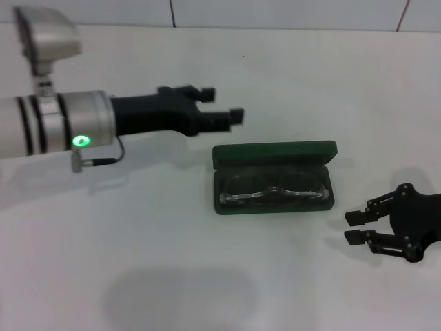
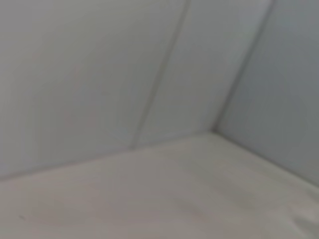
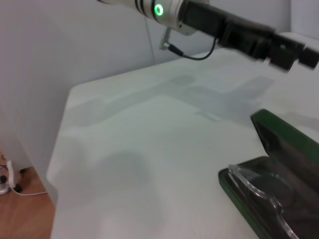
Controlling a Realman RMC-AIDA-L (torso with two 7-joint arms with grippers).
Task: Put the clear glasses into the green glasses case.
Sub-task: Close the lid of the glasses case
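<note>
Clear glasses (image 1: pixel 272 191) inside green glasses case (image 1: pixel 274 153).

Open green case (image 3: pixel 279 164) on a white tabletop (image 3: pixel 149 149), clear glasses (image 3: pixel 259 191) inside; left hand (image 3: pixel 291 50) hovers beyond it

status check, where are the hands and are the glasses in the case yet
Left hand open, empty, raised behind the case. Right hand partly open, empty, low, right of it. Clear glasses lying in the open green glasses case. Nothing in the way.
</note>
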